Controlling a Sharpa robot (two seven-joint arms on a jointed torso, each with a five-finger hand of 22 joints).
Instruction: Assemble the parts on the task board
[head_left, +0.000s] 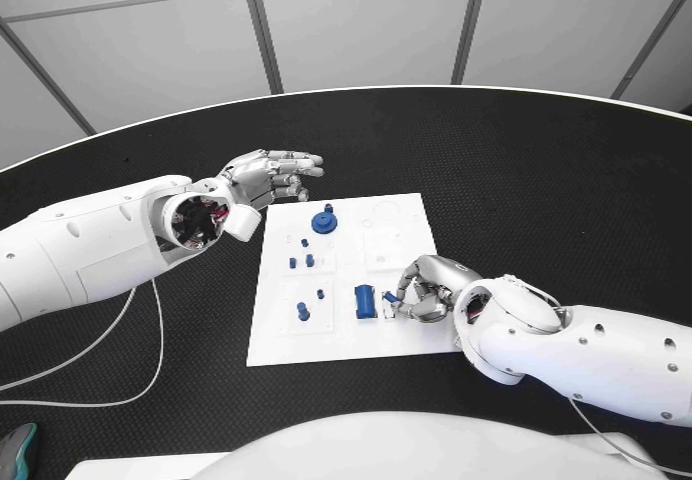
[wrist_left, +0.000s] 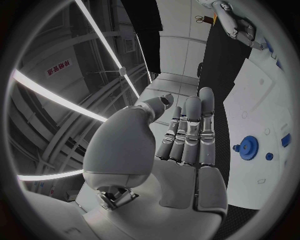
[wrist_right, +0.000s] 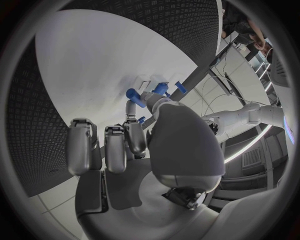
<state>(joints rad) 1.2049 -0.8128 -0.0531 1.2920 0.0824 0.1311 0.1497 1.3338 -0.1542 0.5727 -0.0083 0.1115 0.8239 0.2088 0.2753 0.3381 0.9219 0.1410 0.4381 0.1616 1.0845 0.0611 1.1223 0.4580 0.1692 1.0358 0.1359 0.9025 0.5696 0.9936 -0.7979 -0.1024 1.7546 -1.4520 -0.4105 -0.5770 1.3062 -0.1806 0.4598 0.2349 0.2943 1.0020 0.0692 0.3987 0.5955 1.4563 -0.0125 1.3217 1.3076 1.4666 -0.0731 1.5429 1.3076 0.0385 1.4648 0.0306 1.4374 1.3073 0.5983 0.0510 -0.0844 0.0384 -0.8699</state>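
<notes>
A small blue plastic part (head_left: 391, 298) sits pinched in the fingers of the right hand (head_left: 423, 290), low over the near right corner of the flat white task board (head_left: 274, 345). A blue toothed gear (head_left: 326, 220) stands near the board's far edge. The left hand (head_left: 268, 177) hovers beyond the far left corner, fingers loosely apart, holding nothing.
</notes>
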